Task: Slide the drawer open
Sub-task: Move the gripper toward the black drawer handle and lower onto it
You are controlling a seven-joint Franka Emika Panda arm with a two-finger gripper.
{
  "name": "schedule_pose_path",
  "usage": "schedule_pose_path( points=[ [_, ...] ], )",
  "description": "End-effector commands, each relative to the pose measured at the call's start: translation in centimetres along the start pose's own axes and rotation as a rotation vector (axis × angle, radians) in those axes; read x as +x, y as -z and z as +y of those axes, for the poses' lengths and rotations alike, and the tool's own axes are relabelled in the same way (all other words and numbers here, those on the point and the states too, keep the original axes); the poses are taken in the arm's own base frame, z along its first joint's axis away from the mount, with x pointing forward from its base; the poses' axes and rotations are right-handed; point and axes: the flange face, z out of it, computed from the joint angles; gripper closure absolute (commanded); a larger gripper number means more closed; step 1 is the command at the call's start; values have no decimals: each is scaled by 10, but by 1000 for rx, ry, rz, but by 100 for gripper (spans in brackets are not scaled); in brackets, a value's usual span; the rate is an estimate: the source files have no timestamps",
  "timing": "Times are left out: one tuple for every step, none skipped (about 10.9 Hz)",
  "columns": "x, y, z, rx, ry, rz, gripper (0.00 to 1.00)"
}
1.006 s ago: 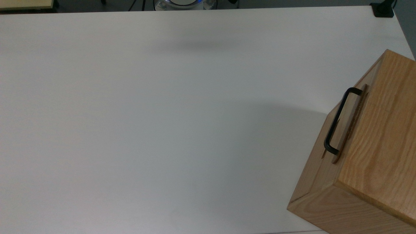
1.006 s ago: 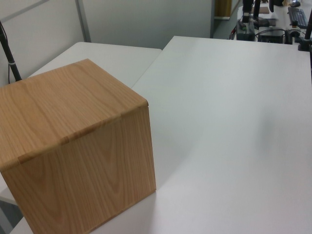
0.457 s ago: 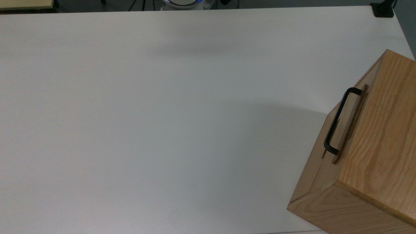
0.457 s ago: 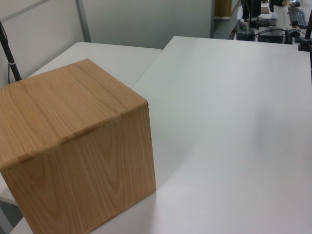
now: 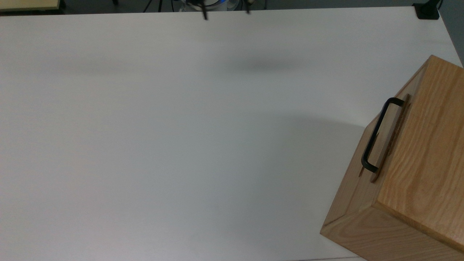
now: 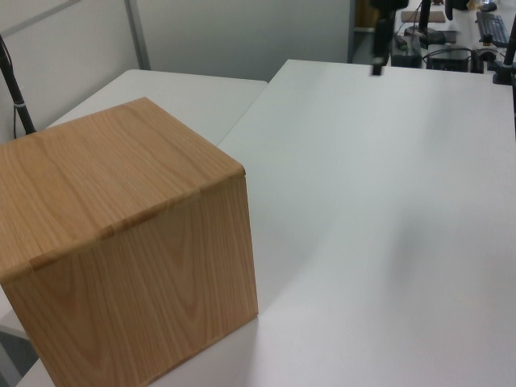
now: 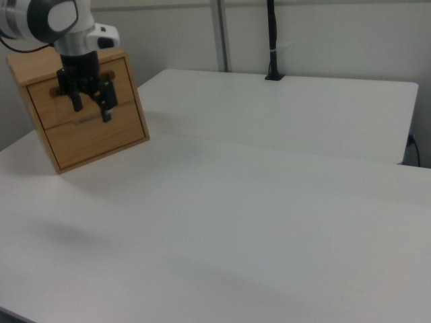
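The drawer (image 5: 389, 139) sits shut in its wooden cabinet (image 5: 417, 174) at the top view's right table (image 5: 181, 145) edge, handle (image 5: 377, 135) untouched, while the gripper (image 7: 89, 106), fingers (image 7: 106, 112) spread wide and empty, hangs well apart, so everything remains to do

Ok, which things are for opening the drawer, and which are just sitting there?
For the job: the drawer, its black handle, the gripper.
Just there: the wooden cabinet around the drawer, the white table, the black pole.
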Motion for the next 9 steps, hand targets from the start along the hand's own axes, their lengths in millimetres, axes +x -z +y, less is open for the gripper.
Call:
schedule_pose_path(
  points=[
    [47,-50,-80,103,-399,106,3],
    [62,-65,-103,162,-443,150,1],
    [75,-79,-117,231,-476,190,1],
    [89,-88,-124,320,-545,228,1],
    [106,-92,-129,396,-608,279,2],
    [113,-102,-147,441,-644,293,3],
    [120,-103,-166,496,-648,329,6],
    [122,-105,-176,529,-642,357,16],
    [122,-106,-185,551,-632,369,36]
  ],
)
